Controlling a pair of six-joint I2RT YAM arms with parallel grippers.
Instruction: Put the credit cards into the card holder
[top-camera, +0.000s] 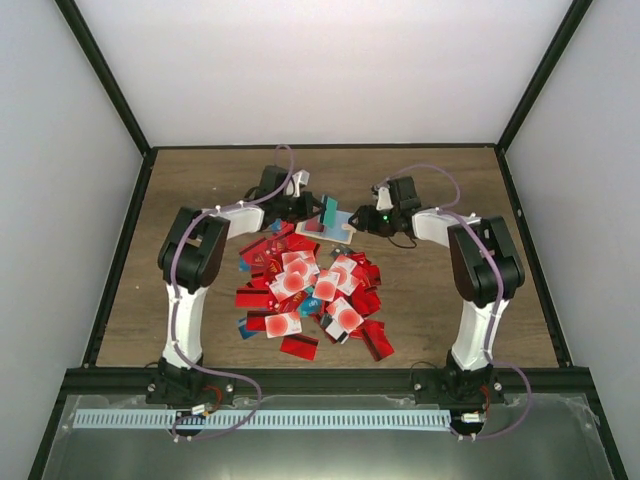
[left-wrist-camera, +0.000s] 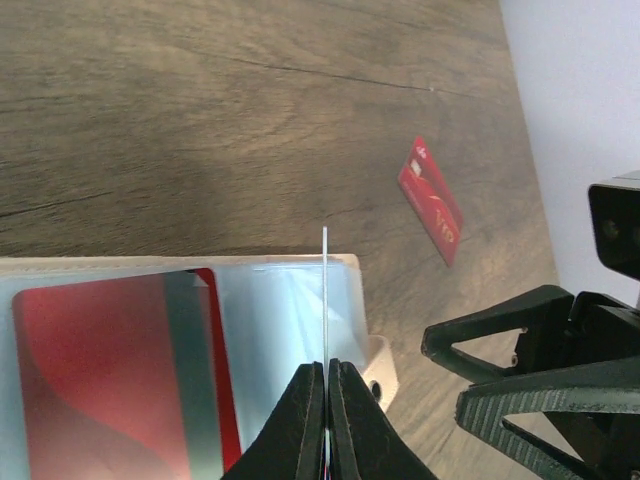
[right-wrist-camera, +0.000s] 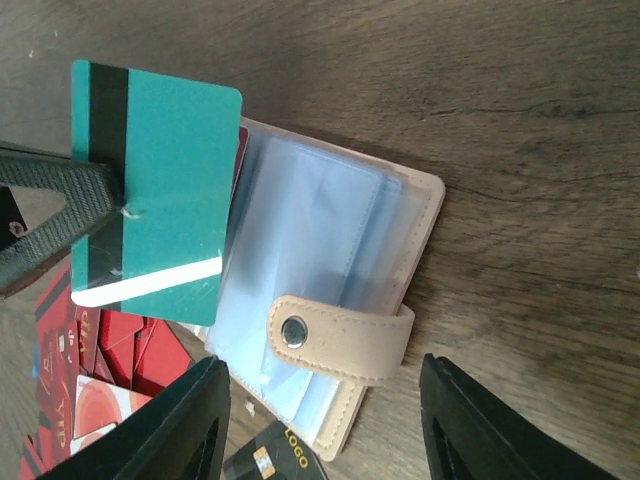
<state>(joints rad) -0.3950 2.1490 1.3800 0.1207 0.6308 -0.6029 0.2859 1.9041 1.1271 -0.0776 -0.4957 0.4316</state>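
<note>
Enclosure: white walls and black frame posts around a brown wood-grain desk (top-camera: 440, 300).
Credit cards: a loose, overlapping heap (top-camera: 310, 295) lies at the centre of the top view. Most are red, some are white with a red blot, and a few are blue.
Card holder: the card holder (right-wrist-camera: 400, 215) lies open on the desk at upper centre of the top view, just above the heap. It has a tan cover with clear sleeves facing up. A tan strap with a metal snap (right-wrist-camera: 340, 338) is folded across the sleeves.
Filled sleeve: one red card (left-wrist-camera: 110, 380) sits inside a clear sleeve.
Left hand: the left hand (left-wrist-camera: 326, 370) has its fingers pressed together, pinching a teal card (right-wrist-camera: 160, 170) with a black stripe. The card is held on edge over the middle of the holder. Contact with the holder cannot be told.
Right hand: the right hand (right-wrist-camera: 322, 380) has its fingers spread with nothing gripped, and it hovers over the strap side of the holder.
Strays: a single red card (left-wrist-camera: 432, 198) lies apart on bare desk. A black card (right-wrist-camera: 275, 455) lies just beside the holder's lower edge.
</note>
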